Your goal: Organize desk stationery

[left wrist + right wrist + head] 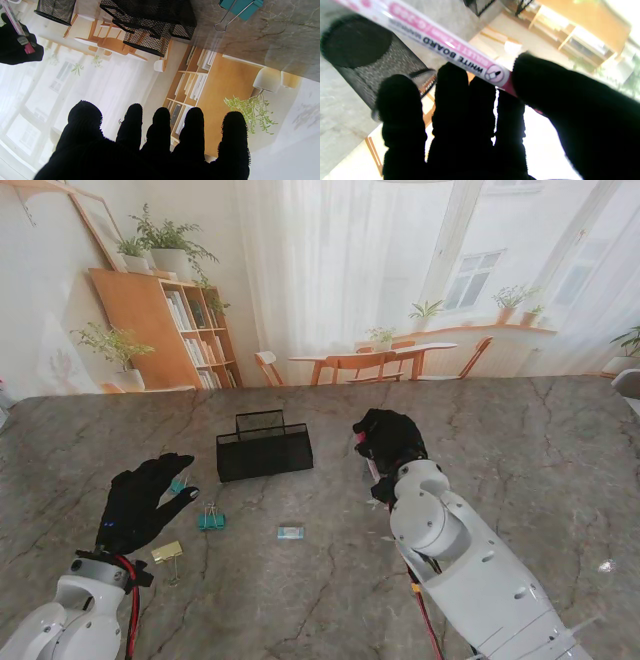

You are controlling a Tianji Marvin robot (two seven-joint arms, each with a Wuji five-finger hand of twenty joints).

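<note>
Grey marble table, bookshelf, sheer-curtained windows, daylight

The mesh organizer sits mid-table, farther from me than the small items. Left of it hovers the left hand, fingers spread, with 2 binder clips just to its right and another clip nearer to me. A small block lies right of those. Right of the organizer, the right hand grips a whiteboard marker.
</note>
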